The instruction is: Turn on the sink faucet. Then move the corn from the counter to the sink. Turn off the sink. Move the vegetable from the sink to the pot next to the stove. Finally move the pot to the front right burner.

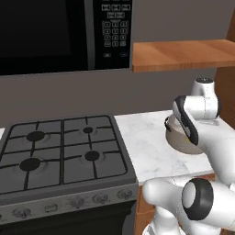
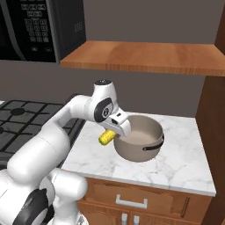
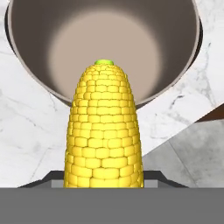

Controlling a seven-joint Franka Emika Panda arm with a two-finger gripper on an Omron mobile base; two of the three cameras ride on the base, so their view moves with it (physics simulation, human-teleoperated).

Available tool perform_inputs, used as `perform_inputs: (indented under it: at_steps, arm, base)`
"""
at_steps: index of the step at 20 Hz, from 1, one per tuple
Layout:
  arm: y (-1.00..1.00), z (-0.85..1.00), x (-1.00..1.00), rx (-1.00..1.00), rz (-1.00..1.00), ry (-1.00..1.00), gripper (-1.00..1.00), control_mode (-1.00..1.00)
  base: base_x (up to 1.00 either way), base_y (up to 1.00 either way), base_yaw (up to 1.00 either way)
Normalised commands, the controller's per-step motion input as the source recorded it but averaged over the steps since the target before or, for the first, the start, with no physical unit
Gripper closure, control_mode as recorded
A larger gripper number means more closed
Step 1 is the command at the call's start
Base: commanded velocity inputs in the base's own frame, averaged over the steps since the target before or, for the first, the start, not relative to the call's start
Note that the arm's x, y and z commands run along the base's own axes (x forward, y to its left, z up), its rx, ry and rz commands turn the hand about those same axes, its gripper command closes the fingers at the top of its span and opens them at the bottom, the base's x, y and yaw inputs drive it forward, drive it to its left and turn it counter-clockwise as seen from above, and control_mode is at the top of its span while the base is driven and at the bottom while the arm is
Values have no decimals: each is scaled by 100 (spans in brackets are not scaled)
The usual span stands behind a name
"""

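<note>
Now the pincer (image 2: pixel 112 133) grips the corn (image 2: pixel 106 138) at the pot's (image 2: pixel 143 151) rim.

Bent at the elbow, the white arm reaches from the lower left of the right base view and tips its hand down beside the pot on the white marble bench (image 2: pixel 184 169). Clamped between the fingers, the yellow cob points its green tip (image 3: pixel 104 62) over the rim, above the bare grey inside. Round and metal with a dark handle (image 2: pixel 153 145), the pot stands on the bench right of the black stove (image 1: pixel 59 151).
</note>
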Motion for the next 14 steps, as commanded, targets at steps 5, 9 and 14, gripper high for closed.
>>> perform_inputs:
  at_steps: [5,9,14]
  arm:
    - [-36,10,33,0,0,0,100,-100]
    - [-33,-1,44,0,0,0,100,-100]
    - [-25,-16,49,0,0,0,100,-100]
  base:
    - [0,0,0]
    - [0,0,0]
    - [0,0,0]
